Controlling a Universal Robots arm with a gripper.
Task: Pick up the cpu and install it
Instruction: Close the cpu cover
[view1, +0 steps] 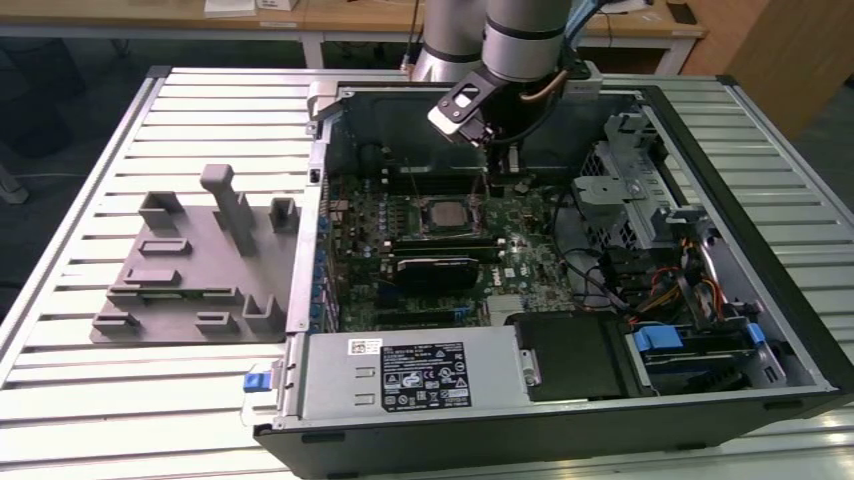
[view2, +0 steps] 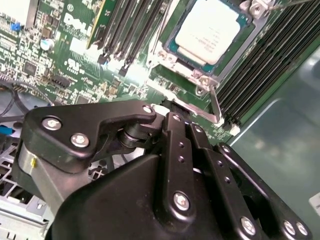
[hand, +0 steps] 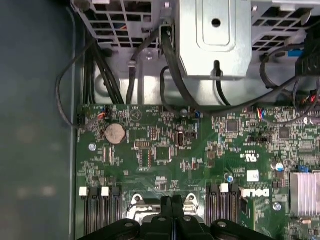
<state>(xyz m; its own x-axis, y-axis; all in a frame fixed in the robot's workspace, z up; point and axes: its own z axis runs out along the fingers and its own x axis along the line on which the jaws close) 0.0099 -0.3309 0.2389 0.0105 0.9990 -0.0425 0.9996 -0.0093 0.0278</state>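
Exterior view | arm (view1: 523, 40) angled down into case (view1: 534, 445) | end effector (view1: 497, 180) pressed together, near seated cpu (view1: 437, 212)

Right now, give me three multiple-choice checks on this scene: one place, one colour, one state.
1. Where is the cpu?
A. in the socket on the motherboard
B. on the grey tray
C. on the table
2. Its top is?
A. black
B. silver
C. red
3. The gripper is?
A. wide open
B. shut
C. clamping a cable
Answers: 1 A, the socket's metal frame surrounds it. 2 B, the lid is pale metal. 3 B, its fingers meet in the first wrist view.
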